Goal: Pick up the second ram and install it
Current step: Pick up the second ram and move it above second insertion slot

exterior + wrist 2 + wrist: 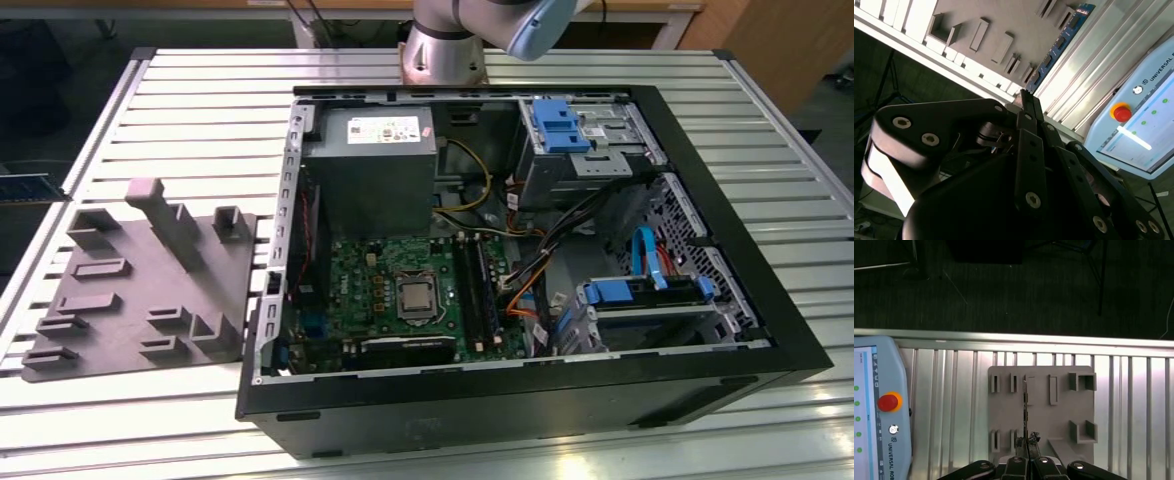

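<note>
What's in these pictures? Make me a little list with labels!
ram: blue stick, standing on its edge on the grey holder
gripper: right at one end of the ram
beside the holder: pale blue control tablet with a red button
table: silver slats
computer: open black case, green motherboard inside
</note>
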{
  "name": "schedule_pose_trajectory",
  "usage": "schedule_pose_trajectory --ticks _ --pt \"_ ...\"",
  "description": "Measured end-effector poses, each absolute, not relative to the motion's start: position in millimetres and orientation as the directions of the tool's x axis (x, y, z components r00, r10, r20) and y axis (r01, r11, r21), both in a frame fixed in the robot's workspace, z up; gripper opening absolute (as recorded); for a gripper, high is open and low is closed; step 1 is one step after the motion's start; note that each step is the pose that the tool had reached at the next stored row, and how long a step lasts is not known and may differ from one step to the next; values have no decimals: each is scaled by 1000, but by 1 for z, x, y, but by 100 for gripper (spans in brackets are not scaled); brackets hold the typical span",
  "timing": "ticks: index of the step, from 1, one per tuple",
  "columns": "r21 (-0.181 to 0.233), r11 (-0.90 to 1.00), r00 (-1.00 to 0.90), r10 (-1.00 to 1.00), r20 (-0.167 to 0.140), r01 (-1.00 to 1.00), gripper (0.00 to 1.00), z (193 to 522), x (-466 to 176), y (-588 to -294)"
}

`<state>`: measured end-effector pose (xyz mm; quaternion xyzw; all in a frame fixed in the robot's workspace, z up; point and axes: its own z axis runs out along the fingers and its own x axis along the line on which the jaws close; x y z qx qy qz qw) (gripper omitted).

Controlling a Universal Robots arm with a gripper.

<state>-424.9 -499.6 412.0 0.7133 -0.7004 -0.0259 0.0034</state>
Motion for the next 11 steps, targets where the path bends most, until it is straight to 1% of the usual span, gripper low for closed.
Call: schedule_pose_trajectory --ticks 11 --pt "41 -19 18 -999 -32 -999 12 416 -425 -500"
